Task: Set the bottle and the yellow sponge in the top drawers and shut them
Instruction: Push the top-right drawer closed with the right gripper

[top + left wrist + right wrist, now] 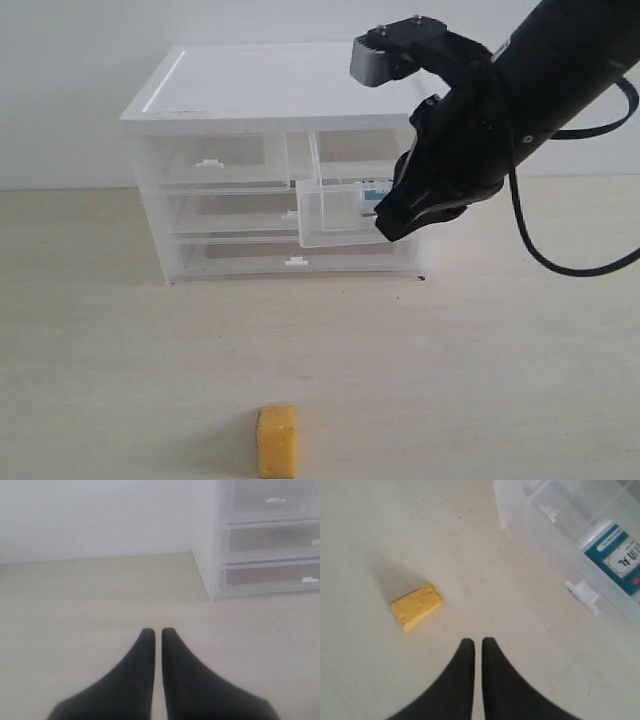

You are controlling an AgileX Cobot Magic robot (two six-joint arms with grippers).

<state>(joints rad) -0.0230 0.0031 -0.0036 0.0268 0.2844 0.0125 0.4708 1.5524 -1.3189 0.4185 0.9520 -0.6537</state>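
The small white plastic bottle [612,555] with a teal label lies in the pulled-out translucent top drawer [330,215], centre frame. The orange-yellow foam sponge [277,440] stands bottom centre on open tabletop [480,360]. The right gripper [478,647] and left gripper [158,635] are both pressed together.

Bright, diffuse lighting throughout.
The small orange-yellow rectangular foam sponge [416,607] casts a soft shadow on the pale beige counter [365,680]; wrist views slightly soft; top of the translucent white plastic drawer cabinet [280,90] washed out.
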